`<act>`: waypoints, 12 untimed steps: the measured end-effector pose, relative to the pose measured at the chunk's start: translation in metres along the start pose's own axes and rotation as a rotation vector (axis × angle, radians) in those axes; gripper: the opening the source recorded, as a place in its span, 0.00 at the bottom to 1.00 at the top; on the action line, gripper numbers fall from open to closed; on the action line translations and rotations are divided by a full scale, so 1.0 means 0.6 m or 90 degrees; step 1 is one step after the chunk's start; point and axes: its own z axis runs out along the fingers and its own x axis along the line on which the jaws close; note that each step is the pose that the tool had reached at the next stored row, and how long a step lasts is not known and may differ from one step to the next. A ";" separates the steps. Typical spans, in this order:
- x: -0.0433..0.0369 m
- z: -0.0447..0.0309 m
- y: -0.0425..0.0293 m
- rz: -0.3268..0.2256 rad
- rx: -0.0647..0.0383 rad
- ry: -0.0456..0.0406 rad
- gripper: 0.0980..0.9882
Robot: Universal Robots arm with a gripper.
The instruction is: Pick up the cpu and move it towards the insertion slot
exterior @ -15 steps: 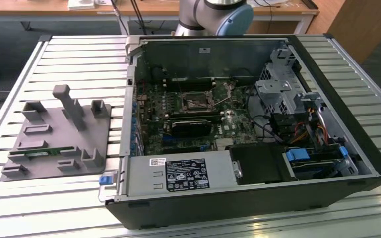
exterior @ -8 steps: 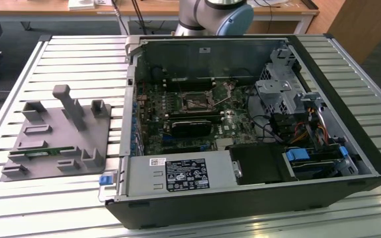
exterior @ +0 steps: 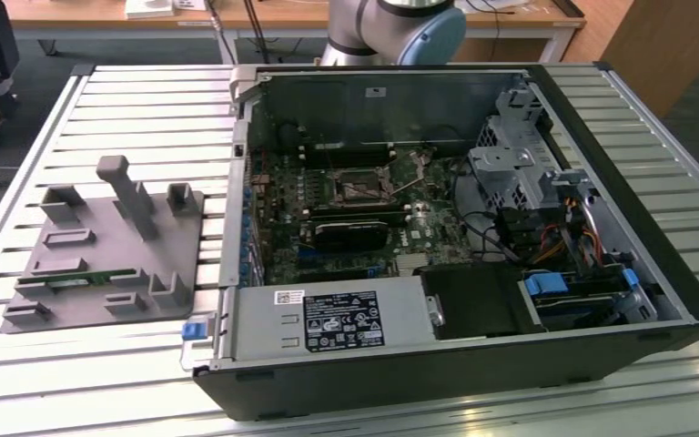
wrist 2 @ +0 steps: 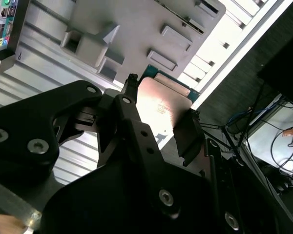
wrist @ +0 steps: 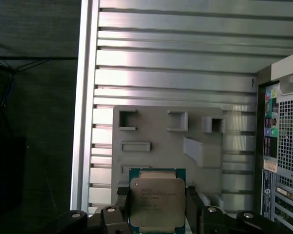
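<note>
- cpu: silvery top, green rim.
- gripper: matte black.
- fixture plate: plain grey.
- counter: silver, ribbed in parallel slats.
- computer case: black.
- blue tab, lower left of the exterior view.

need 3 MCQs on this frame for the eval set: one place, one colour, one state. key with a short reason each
1. In the exterior view, where does the grey fixture plate lie relative to the open PC case?
A. on the exterior view's left of it
B. inside it
C. on the exterior view's right of it

2. What colour is the top of the cpu?
A. black
B. silvery
C. red

3. What state is the end effector in?
A. open and empty
B. shut on a cable
C. shut on the cpu

Key:
1 A: the plate sits on the slatted table, outside the case on that side.
2 B: the first wrist view shows a silvery metal lid.
3 C: both wrist views show the fingers against opposite edges of the cpu.
</note>
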 end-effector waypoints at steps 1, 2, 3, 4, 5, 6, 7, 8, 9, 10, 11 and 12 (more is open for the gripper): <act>-0.002 0.000 0.000 0.000 0.000 0.0000 0.50; -0.005 0.000 0.000 0.000 0.000 0.0000 0.50; -0.007 0.000 0.000 0.000 0.000 0.0000 0.50; -0.009 0.000 0.000 0.000 0.000 0.0000 0.50; -0.011 0.000 0.000 0.000 0.000 0.0000 0.50; -0.012 0.000 0.000 0.000 0.000 0.0000 0.50; -0.014 0.000 0.000 0.000 0.000 0.0000 0.50; -0.015 0.000 0.000 0.000 0.000 0.0000 0.50; -0.017 0.000 -0.001 0.000 0.000 0.0000 0.50; -0.018 0.000 -0.001 0.000 0.000 0.0000 0.50; -0.019 0.000 -0.001 0.000 0.000 0.0000 0.50; -0.021 0.000 -0.001 0.000 0.000 0.0000 0.50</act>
